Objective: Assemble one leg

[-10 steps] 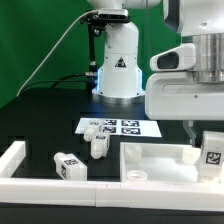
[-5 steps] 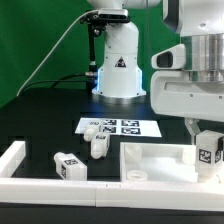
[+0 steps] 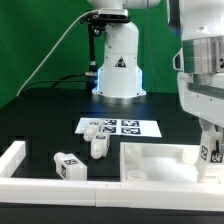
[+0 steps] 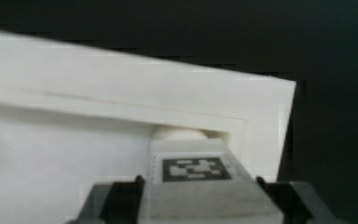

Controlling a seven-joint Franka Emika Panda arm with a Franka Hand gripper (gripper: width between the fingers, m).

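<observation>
At the lower right of the exterior frame, your hand (image 3: 211,160) is clamped on the small white block-shaped plastic leg (image 3: 213,150), seated in the corner of the large flat white panel (image 3: 150,158). Picking and carrying look done, as does seating it in the corner recess (image 4: 194,128); finishing twisting it home remains. Farther back, three spare legs (image 3: 98,146) lie loose on the black worktop (image 3: 40,120).

Lab w/ arm base (image 3: 117,62), marker board (image 3: 122,127)
</observation>
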